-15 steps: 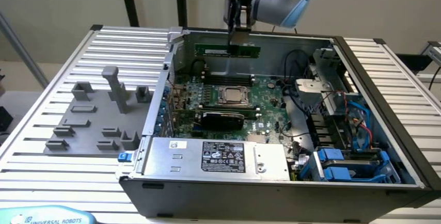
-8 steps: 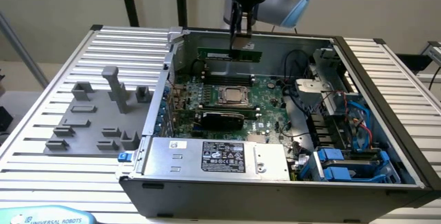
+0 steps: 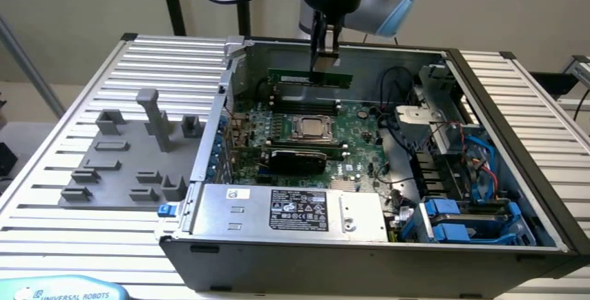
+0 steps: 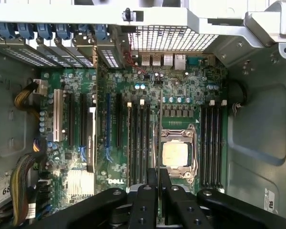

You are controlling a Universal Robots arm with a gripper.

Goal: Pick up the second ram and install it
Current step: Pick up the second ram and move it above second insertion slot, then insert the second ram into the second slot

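Half done: gripper was pinched narrow on ram, held clear above board; pickup looked finished, seating in slots below not yet done.

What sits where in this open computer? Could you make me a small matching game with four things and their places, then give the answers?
Things:
1. second ram
2. processor
3. silver power supply
4. grey holder tray

Places:
A. on the slatted table, outside the case, at the exterior view's left
B. in its socket on the motherboard
C. held in the gripper, over the motherboard
D. inside the case, along the wall nearest the exterior camera, with a black label on top

Pairs: 1-C, 2-B, 3-D, 4-A
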